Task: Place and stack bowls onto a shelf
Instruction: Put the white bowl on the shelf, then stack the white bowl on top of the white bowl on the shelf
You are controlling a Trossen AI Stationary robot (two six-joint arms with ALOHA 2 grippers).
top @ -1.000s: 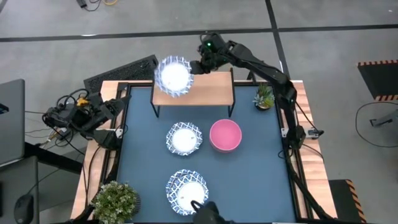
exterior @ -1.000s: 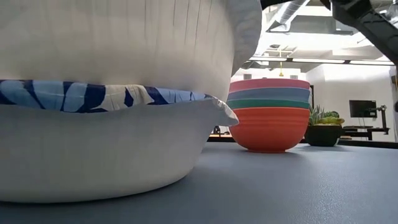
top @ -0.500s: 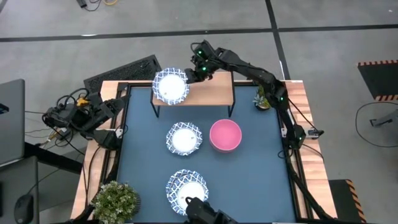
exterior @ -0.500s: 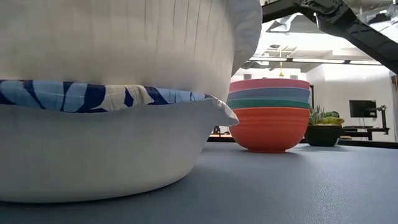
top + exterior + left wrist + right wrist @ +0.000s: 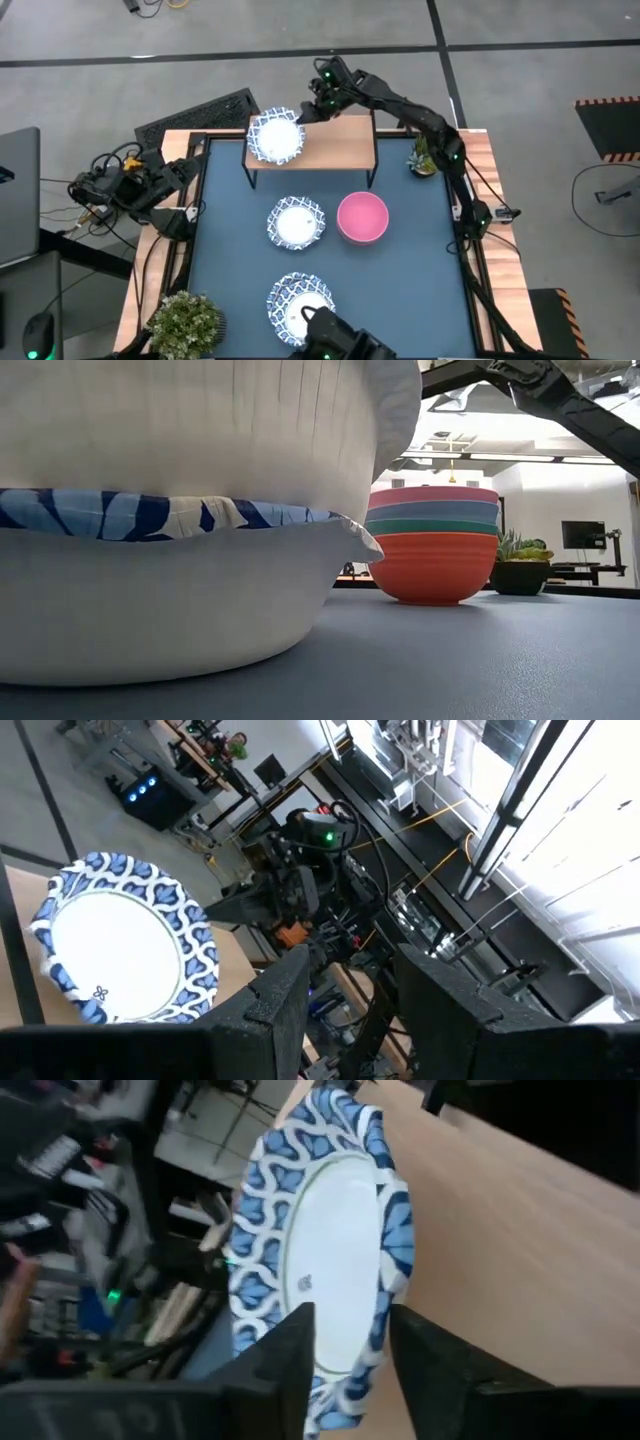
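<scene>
At the front edge of the bench (image 5: 410, 290), whose top is dark blue with light wooden borders, sits a white bowl with a blue patterned rim (image 5: 300, 305). In the low view it fills the left half of the picture, another white bowl nested in it. A bushy potted plant (image 5: 187, 322) stands on the front left corner.

Mid-bench, a second patterned bowl (image 5: 297, 222) sits just beside the pink bowl (image 5: 362, 218). The low view shows that pink bowl topping a stack (image 5: 432, 545) with lavender-blue, green and red ones below it.

At the left border the left arm is folded, well apart from every bowl, its hand (image 5: 345, 1010) partly open and empty.

At the back stands the shelf (image 5: 335, 145), a light wooden board on thin black legs. A third patterned bowl (image 5: 275, 138) rests on its left end, its rim slightly over the board's corner. The right arm reaches in from the right, and the right hand (image 5: 308, 110) is at that bowl's far rim. It is opening to let go of the rim. A small potted plant (image 5: 425, 155) stands on the dark blue top right of the shelf.

Around the bench lies grey floor crossed by dark lines, with a laptop (image 5: 18, 190) at left and hazard striping (image 5: 610, 105) at right. The low view shows a bright room with ceiling ducts and a dark monitor (image 5: 582, 534).
</scene>
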